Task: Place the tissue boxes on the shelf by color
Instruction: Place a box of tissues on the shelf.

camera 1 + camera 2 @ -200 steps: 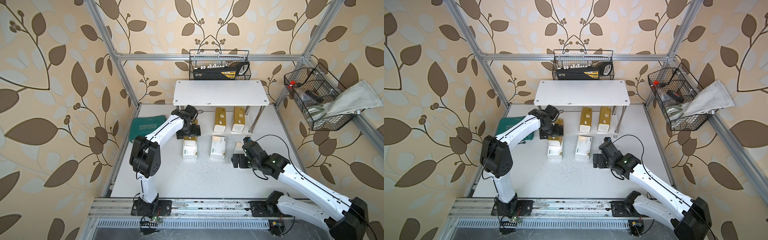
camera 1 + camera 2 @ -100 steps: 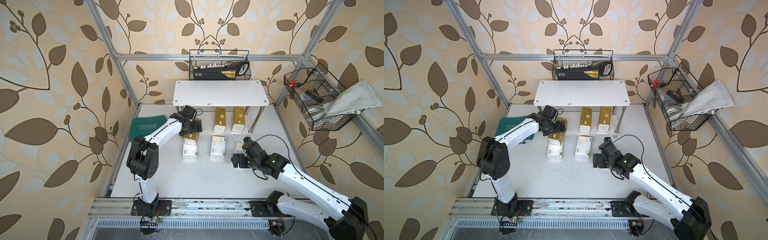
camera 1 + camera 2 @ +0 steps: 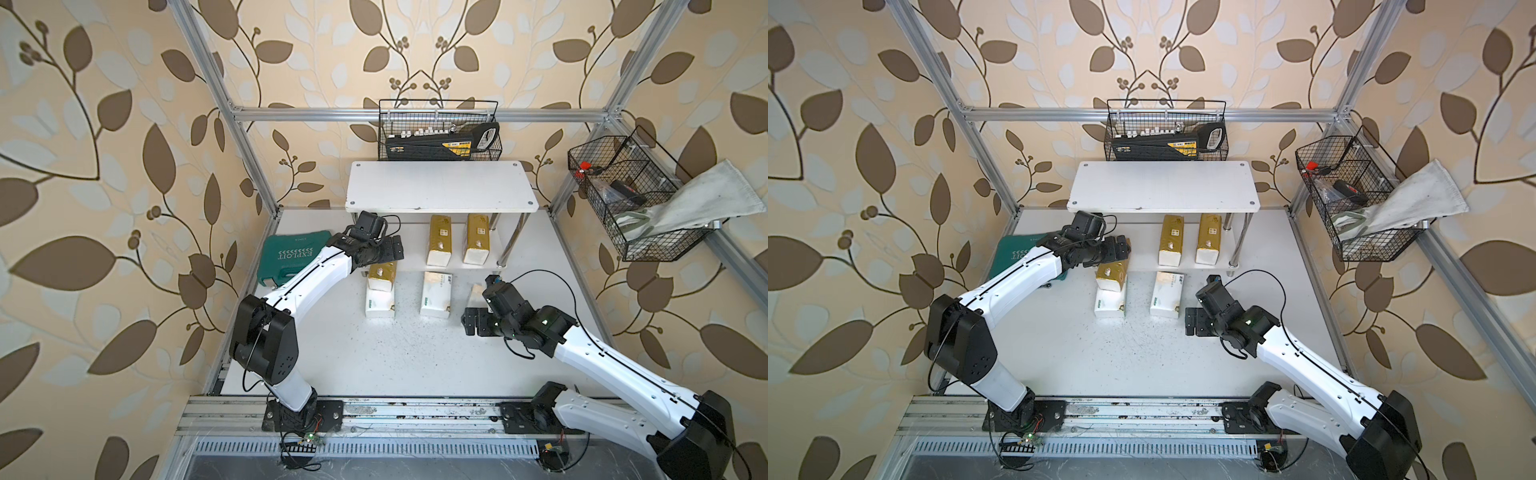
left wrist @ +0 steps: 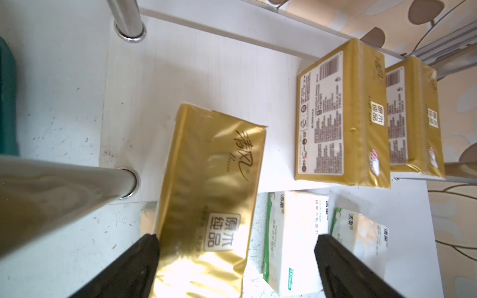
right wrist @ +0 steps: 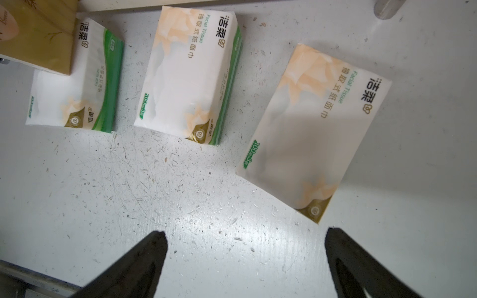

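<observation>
The shelf (image 3: 440,187) stands at the back, with two gold tissue boxes (image 3: 439,245) (image 3: 477,243) on its lower board. A third gold box (image 4: 211,193) lies half on that board's front edge, resting on a white box (image 3: 379,303). My left gripper (image 4: 236,237) hovers open over this gold box, gripping nothing. Two more white boxes (image 5: 188,77) (image 5: 315,129) lie on the table in front of the shelf. My right gripper (image 5: 246,231) is open above bare table, just short of the rightmost white box.
A green tool case (image 3: 291,259) lies at the table's left under my left arm. A black wire basket (image 3: 438,133) hangs behind the shelf. Another wire basket (image 3: 631,199) with a cloth (image 3: 706,203) hangs on the right. Chrome shelf legs (image 4: 126,18) stand close to my left gripper.
My left gripper has shifted slightly right and toward the shelf, and it has risen. The gold box has not moved. The right arm is still.
</observation>
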`<action>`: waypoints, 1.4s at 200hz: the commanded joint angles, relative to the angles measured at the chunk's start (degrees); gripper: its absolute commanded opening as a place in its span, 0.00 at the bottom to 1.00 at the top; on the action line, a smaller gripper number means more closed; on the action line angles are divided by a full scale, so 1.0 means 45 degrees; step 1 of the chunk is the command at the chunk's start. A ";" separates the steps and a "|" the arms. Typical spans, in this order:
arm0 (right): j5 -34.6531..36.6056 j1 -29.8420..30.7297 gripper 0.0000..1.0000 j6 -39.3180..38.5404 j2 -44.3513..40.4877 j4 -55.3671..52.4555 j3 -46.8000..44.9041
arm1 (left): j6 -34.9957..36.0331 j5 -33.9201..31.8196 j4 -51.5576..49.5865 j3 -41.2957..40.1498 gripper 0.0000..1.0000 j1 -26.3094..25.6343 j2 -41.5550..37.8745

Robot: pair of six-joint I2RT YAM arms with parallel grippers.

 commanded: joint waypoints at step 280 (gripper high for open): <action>-0.0533 -0.1049 0.99 -0.0175 -0.0431 -0.0505 -0.0252 | -0.1742 -0.1915 0.4161 -0.5531 0.99 -0.2370 -0.2503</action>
